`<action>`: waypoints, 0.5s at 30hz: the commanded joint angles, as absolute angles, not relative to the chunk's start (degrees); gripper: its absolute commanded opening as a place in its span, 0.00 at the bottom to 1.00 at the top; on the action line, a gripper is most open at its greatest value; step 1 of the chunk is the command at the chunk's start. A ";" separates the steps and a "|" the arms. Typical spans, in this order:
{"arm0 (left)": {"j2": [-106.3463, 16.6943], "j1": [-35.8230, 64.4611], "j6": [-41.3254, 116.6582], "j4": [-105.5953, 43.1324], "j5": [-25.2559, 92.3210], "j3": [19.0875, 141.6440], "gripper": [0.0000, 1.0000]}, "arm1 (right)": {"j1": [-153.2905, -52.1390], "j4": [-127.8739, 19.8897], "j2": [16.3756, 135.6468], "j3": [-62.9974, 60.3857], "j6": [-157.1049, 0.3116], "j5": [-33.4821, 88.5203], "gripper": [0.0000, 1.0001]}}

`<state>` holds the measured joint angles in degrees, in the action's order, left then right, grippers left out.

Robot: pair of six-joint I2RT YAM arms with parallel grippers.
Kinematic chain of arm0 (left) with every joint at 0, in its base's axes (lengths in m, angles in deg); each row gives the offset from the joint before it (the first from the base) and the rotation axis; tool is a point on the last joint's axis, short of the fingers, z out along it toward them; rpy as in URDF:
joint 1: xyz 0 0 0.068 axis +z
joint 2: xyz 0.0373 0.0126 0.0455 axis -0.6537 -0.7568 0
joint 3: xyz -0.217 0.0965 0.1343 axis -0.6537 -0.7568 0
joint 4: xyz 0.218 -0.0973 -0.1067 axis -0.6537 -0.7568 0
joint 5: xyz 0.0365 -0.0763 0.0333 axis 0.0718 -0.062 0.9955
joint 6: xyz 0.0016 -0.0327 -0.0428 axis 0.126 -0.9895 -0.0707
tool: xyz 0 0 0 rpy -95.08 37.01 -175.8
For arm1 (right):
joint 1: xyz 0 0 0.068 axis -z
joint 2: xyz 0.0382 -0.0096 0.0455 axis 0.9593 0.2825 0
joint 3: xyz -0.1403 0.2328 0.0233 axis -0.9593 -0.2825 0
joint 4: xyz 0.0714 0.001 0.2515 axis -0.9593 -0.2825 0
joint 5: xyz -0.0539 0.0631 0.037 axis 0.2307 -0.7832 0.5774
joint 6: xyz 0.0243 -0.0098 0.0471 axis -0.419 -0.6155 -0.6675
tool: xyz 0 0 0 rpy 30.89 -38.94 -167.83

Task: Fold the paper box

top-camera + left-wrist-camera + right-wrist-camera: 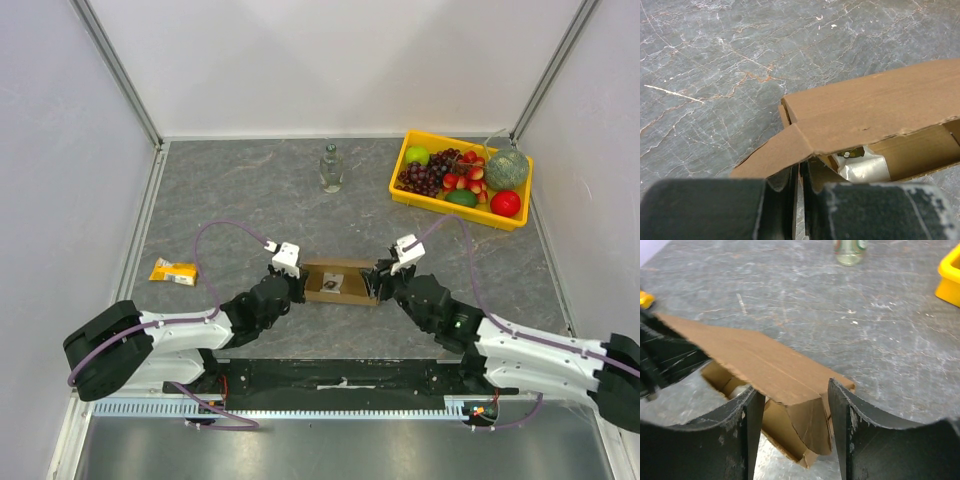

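1. Table (240, 200): grey marbled stone-look top with faint rust-coloured veins and a few pale scratches; it fills the floor of the cell
2. Enclosure: plain white walls (330, 60) at the back and on both sides, with slanted aluminium posts (117, 70) at the back corners
3. Paper box (338, 283): brown corrugated cardboard, part-formed and open on top, lying at the near centre of the table between the two arms; a small pale packet (862, 167) lies inside
4. Left gripper (799, 192): fingers pressed almost together, pinching the thin cardboard wall at the box's left end
5. Right gripper (796, 395): jaws spread, straddling the folded flap at the box's right end; whether the pads touch it cannot be told
6. Glass bottle (331, 168): clear and upright, behind the box and well apart from it
7. Yellow tray (440, 206): back right corner, holding grapes, apples and other fruit
8. Yellow packet (174, 271): flat on the table, left of the box, near the left wall
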<state>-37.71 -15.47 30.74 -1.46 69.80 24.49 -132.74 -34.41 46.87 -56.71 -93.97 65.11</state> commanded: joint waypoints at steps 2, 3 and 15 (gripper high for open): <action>-37.71 -16.22 29.29 0.15 71.32 23.93 0.10 | -133.00 -42.06 36.00 -56.29 -90.92 51.96 0.60; -37.71 -16.22 29.56 0.06 71.41 24.02 0.10 | -133.00 -42.58 34.50 -56.11 -90.66 50.73 0.60; -37.54 -17.71 29.56 -0.11 71.76 23.93 0.10 | -132.91 -44.69 43.51 -45.93 -90.39 53.97 0.39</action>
<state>-37.76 -16.87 30.74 -1.48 70.11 24.47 -132.74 -43.00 37.06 -51.92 -90.52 53.09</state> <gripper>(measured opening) 0.106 0.454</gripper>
